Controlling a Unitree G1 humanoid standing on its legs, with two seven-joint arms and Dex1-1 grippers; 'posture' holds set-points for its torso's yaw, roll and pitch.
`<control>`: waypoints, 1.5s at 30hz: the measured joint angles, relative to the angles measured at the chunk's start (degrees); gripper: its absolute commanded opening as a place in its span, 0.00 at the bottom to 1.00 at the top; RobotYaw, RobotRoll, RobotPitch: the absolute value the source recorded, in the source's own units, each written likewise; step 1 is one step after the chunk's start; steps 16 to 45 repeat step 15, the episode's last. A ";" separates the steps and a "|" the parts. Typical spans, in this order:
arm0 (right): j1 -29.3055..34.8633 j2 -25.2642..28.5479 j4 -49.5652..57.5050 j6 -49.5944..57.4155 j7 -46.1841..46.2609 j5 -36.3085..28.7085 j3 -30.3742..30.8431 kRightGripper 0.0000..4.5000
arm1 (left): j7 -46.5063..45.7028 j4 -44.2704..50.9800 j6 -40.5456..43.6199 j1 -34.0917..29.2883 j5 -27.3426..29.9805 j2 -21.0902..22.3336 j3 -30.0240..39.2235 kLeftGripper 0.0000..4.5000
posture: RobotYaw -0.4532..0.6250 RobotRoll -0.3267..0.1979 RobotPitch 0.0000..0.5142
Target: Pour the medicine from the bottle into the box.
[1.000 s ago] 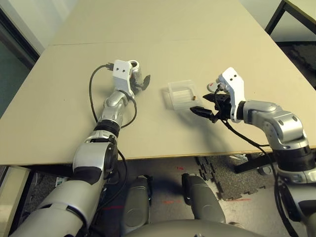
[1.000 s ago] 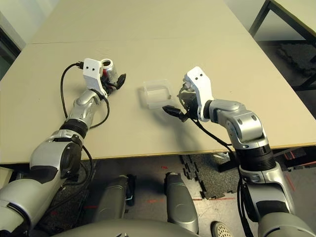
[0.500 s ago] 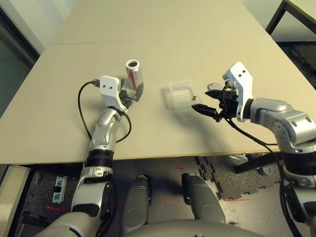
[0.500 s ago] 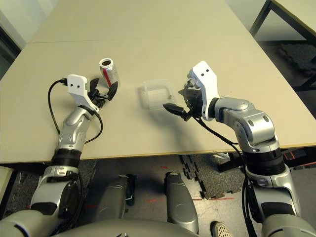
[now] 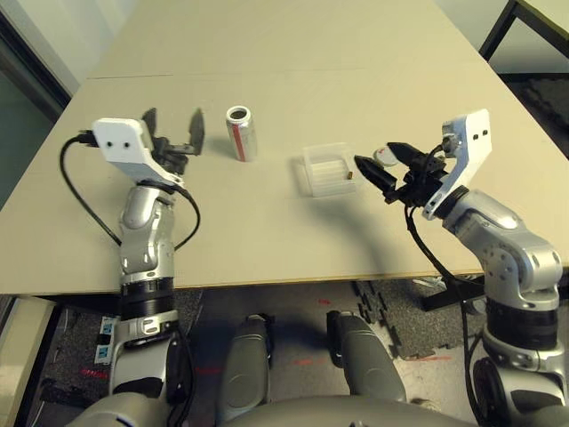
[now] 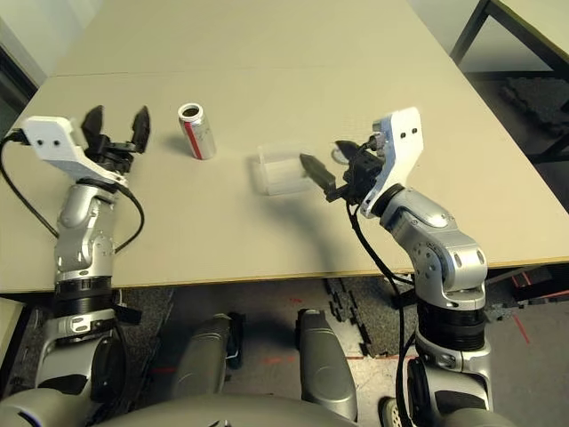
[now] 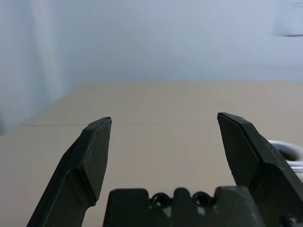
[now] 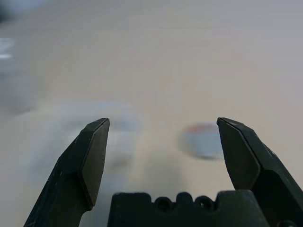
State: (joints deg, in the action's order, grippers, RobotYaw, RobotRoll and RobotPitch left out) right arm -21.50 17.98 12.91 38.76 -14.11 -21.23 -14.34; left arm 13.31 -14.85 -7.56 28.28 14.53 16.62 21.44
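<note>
The silver-grey bottle point(image 5: 240, 132) with a red mark stands upright on the table, nothing touching it. My left gripper point(image 5: 172, 125) hangs open in the air to its left, well apart from it. The bottle's rim point(image 7: 289, 151) peeks past one finger in the left wrist view. The clear plastic box point(image 5: 327, 169) lies at the table's middle, with a small brown speck at its right edge. My right gripper point(image 5: 388, 163) is open just right of the box, above the table. A round grey cap marked red point(image 8: 203, 141) lies on the table ahead of its fingers.
The tan table point(image 5: 293, 80) stretches far behind the bottle and box, with a seam across it. Its front edge point(image 5: 293, 283) runs below both arms. A black cable point(image 5: 89, 209) loops off the left wrist. A dark table leg point(image 5: 498, 27) stands at the back right.
My left gripper has drawn back from the bottle, which now stands alone, and has lifted away to the left. My right gripper has risen and drawn slightly right of the box.
</note>
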 measured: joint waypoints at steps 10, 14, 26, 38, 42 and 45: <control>-4.93 0.23 -20.67 -16.00 14.67 8.58 -7.00 1.00 | -4.18 -20.44 -10.81 5.66 -0.48 8.10 4.25 1.00 | 0.36 0.62 0.41; -5.03 0.61 -24.61 -20.35 16.80 10.19 -7.29 1.00 | -5.63 -31.12 -14.71 7.54 -0.67 12.58 5.74 1.00 | 0.34 0.62 0.39; -5.02 0.62 -25.14 -21.08 16.90 10.34 -7.29 1.00 | -5.83 -33.70 -15.46 7.92 -0.68 13.62 6.09 1.00 | 0.34 0.62 0.39; -5.02 0.62 -25.14 -21.08 16.90 10.34 -7.29 1.00 | -5.83 -33.70 -15.46 7.92 -0.68 13.62 6.09 1.00 | 0.34 0.62 0.39; -5.02 0.62 -25.14 -21.08 16.90 10.34 -7.29 1.00 | -5.83 -33.70 -15.46 7.92 -0.68 13.62 6.09 1.00 | 0.34 0.62 0.39; -5.02 0.62 -25.14 -21.08 16.90 10.34 -7.29 1.00 | -5.83 -33.70 -15.46 7.92 -0.68 13.62 6.09 1.00 | 0.34 0.62 0.39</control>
